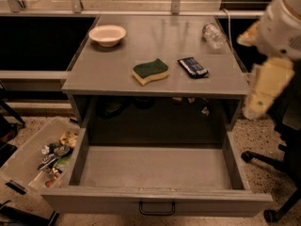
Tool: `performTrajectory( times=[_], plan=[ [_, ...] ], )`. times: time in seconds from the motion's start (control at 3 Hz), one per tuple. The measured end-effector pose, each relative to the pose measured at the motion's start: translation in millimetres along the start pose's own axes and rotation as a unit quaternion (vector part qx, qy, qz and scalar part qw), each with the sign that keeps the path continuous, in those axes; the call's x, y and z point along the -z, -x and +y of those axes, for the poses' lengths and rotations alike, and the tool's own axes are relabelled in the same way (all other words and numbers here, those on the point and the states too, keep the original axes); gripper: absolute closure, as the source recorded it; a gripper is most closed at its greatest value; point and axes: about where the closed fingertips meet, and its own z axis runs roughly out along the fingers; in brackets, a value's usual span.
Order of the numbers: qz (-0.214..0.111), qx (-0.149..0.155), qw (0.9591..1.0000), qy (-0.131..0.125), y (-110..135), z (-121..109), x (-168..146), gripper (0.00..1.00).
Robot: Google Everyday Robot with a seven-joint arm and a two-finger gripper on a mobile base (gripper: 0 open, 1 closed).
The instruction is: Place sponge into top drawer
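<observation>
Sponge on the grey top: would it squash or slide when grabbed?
The sponge probably squashes: pale foam under a green scrub layer. Likely light, and lying flat it shouldn't roll; pushed, it may slide on the smooth top. The gripper hangs at right, apart from it.

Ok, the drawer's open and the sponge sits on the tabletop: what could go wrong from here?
1. The hand hangs off the right side of the table, and the dark blue wrapper lies between it and the sponge; a reach across might snag or shove the wrapper.
2. The sponge lies near the table's front edge; a clumsy touch could slide it off, perhaps past the top drawer.
</observation>
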Motion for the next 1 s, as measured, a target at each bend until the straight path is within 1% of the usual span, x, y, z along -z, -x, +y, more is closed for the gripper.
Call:
performTrajectory(
  times=[0.33, 0.67, 1.0],
  plan=[
    [-0.026, 0.077, 0.9965, 0.016, 49.0, -46.5, -10.7, 0.0],
    [-0.048, 0.134, 0.9896, 0.023, 86.6, -82.1, -19.2, 0.0],
    [-0.065, 0.191, 0.9789, 0.03, 151.5, -130.5, -66.1, 0.0]
  ],
)
